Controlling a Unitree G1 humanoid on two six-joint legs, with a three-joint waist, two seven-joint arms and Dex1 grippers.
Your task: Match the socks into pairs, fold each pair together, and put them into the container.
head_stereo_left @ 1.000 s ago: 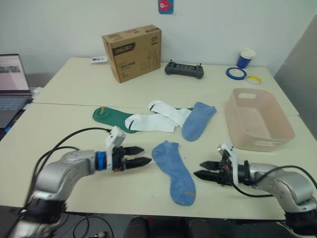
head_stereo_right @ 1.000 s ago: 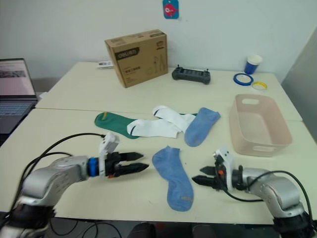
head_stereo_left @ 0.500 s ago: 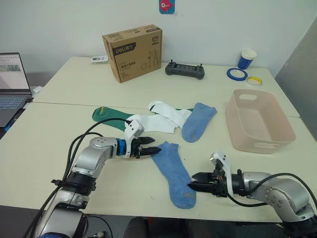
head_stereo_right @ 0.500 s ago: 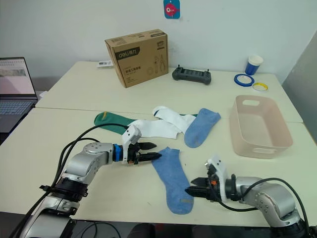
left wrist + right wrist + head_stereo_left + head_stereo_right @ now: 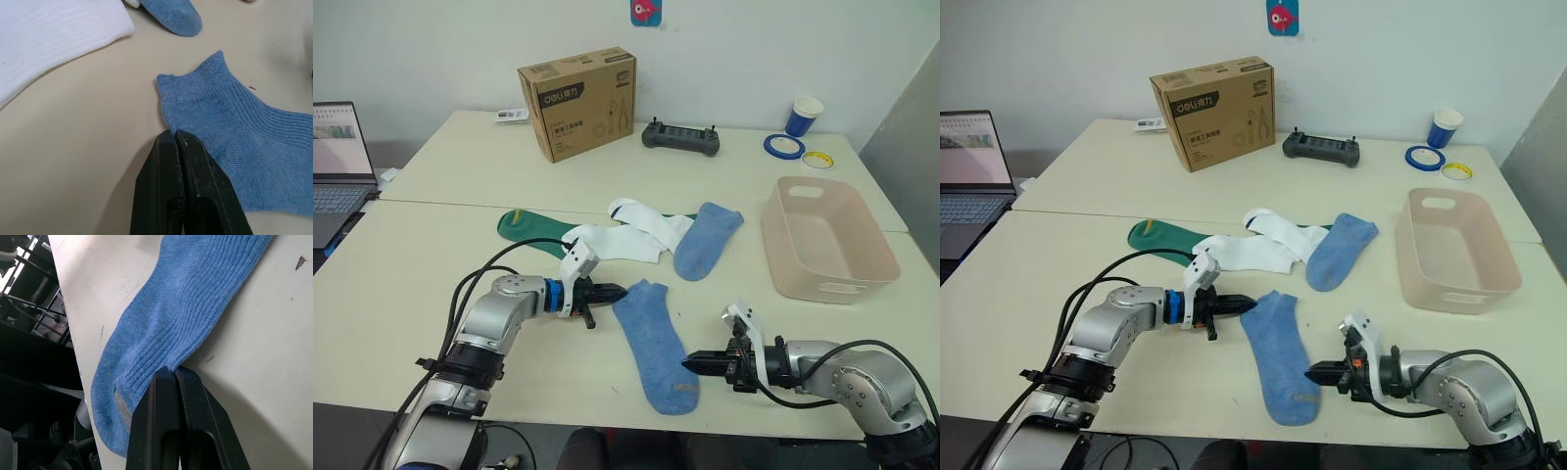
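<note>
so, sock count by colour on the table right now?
Blue socks: 2, near one, far one
White socks: 2
Green sock: 1 clearly visible; a second cannot be made out
Total: 5 visible

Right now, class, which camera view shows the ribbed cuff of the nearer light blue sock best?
The left wrist view: the cuff lies whole there, ribs clear, just beyond the left end effector, whose fingers are shut. Both eye views show the whole sock, its cuff small. The right wrist view shows the foot and toe, not the cuff.
</note>
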